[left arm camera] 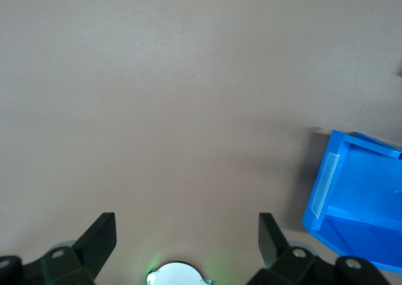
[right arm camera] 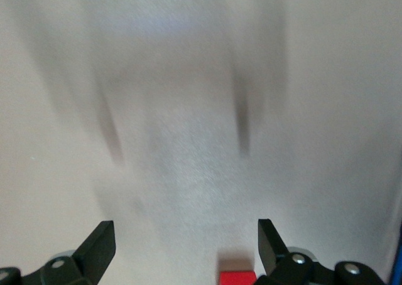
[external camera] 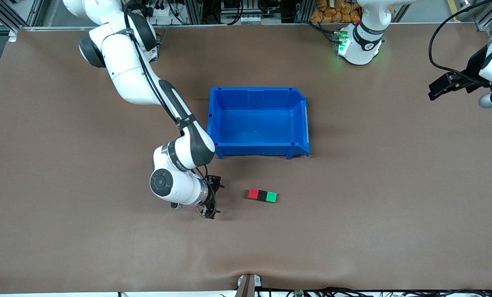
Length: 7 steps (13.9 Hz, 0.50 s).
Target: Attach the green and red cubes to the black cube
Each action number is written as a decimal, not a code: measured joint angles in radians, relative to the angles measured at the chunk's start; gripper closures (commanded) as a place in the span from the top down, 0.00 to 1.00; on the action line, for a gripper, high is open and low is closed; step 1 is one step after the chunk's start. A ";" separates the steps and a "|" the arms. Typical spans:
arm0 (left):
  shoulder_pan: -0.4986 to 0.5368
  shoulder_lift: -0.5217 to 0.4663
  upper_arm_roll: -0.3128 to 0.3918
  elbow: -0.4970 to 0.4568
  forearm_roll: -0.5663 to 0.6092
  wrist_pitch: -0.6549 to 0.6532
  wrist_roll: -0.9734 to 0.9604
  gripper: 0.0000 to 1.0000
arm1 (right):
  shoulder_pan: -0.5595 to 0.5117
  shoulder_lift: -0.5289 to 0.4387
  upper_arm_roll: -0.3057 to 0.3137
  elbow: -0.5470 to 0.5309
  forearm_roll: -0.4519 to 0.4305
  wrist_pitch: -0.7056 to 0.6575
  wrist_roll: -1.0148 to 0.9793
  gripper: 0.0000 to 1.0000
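The right gripper [external camera: 213, 197] hung wide and empty just beside three joined cubes: one red cube [external camera: 253, 194], one black cube [external camera: 263, 195], one green cube [external camera: 272, 197], nearer the camera than one blue bin [external camera: 257, 149]. The left gripper [external camera: 435, 91] waited wide, empty.

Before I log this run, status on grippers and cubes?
Right gripper open, low beside the cube row. Left gripper open, waiting. Red cube, black cube, green cube joined. Nothing in the way.
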 measured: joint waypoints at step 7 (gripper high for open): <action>0.000 0.000 -0.001 0.000 0.000 0.000 0.000 1.00 | -0.020 -0.018 -0.003 0.000 -0.038 -0.003 -0.109 1.00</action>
